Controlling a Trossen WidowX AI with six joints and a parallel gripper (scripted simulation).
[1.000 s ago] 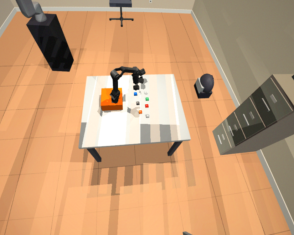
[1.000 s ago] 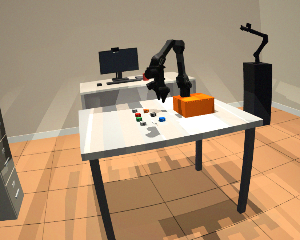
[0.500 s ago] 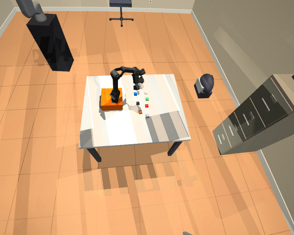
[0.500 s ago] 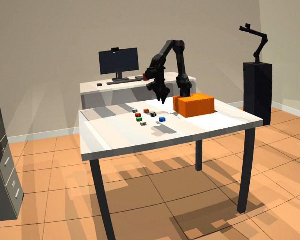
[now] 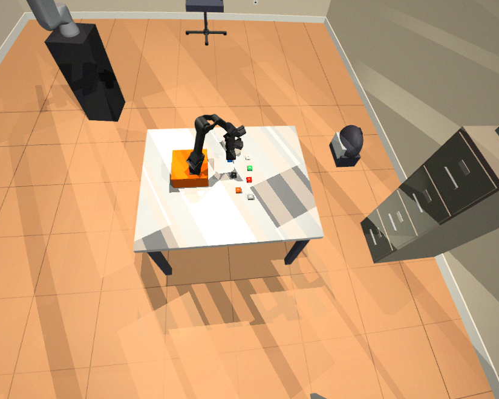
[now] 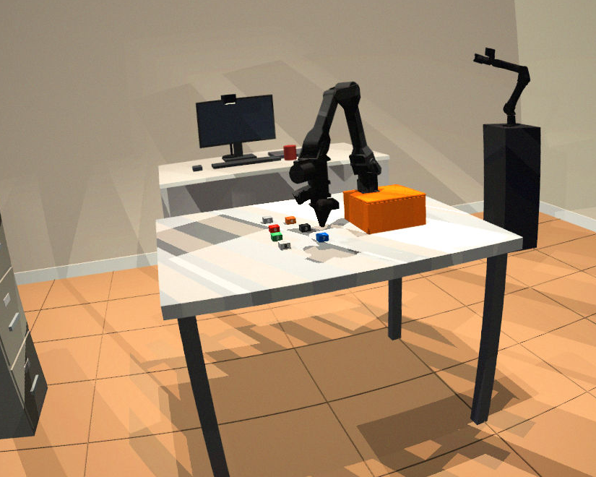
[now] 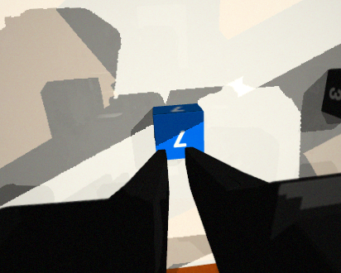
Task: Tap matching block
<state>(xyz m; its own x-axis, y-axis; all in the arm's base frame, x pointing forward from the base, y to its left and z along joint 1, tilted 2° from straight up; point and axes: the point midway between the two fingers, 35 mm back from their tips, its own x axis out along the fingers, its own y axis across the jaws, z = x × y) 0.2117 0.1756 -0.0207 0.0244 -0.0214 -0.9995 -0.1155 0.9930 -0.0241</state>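
Note:
A blue block printed with 7 sits on the white table. My gripper hangs just above it, tips pointing down. The fingers are nearly together with only a thin gap, much narrower than the block, and nothing is between them. In the wrist view the block shows just beyond the tips. A black block with 3 lies close beside it.
Green, red, orange and two pale blocks lie farther out. The arm stands on an orange box.

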